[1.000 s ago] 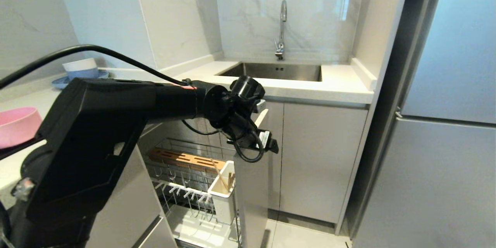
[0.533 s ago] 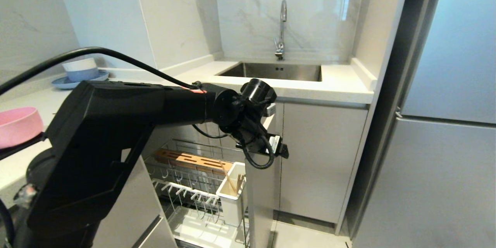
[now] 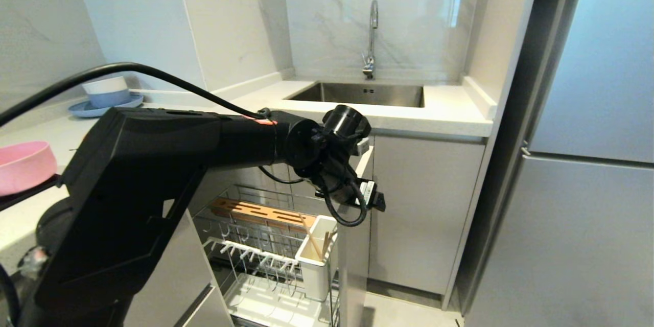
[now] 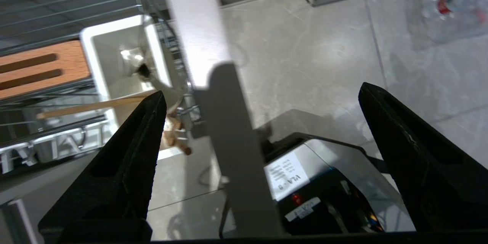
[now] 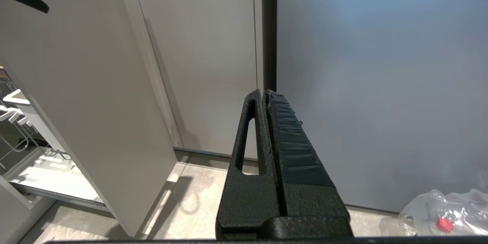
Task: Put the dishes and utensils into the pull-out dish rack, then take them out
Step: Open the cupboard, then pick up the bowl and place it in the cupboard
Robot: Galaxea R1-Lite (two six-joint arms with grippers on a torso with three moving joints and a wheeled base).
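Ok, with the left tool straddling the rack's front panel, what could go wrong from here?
The left tool is open astride the front panel, not clamped, so it may slip off.
The chopsticks lean loose in the white caddy beside one finger; a nudge could tip them.
The pink bowl sits close to the left arm, which might knock it.

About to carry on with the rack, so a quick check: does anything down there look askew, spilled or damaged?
Nothing stands out. The pull-out dish rack sits open and level, with the chopsticks leaning inside its white caddy. The left pincer is open above the cabinet front's top edge, holding nothing. The pink bowl rests upright on the counter.
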